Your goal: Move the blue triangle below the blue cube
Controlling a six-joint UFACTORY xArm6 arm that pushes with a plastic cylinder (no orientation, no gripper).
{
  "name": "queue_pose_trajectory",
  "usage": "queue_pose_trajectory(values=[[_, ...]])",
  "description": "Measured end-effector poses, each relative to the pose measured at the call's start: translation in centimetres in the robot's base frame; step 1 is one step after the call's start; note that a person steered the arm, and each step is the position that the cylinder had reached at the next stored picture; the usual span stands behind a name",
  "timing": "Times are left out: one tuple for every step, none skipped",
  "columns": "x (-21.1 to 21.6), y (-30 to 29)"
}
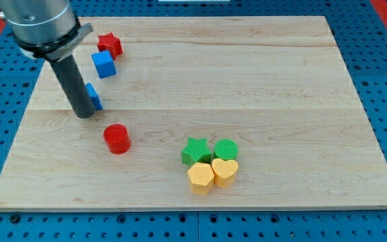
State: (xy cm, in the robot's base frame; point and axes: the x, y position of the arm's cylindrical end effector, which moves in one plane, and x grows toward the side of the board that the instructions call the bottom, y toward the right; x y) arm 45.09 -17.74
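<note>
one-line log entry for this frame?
tip touching blue triangle, on its left | triangle below blue cube | red star above cube | red cylinder untouched

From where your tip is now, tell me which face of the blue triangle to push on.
No grip, only a push. My tip sits against the blue triangle's left side, partly hiding it. It already lies below the blue cube, slightly left; push its left face gently rightward to line up.

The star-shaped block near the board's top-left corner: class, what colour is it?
Red; the star shows in the single camera view, just above the blue cube.
</note>
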Motion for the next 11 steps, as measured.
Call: queue_pose_trajectory(values=[[-0.5,0.8],[0.6,0.8],[2.9,-1.3],[2.3,-2.5],[0.3,-2.4],[-1.7,-2.4],[-2.9,-2.4],[-2.8,-2.4],[-0.9,-1.7],[-0.4,-1.0],[-1.5,-0.6]])
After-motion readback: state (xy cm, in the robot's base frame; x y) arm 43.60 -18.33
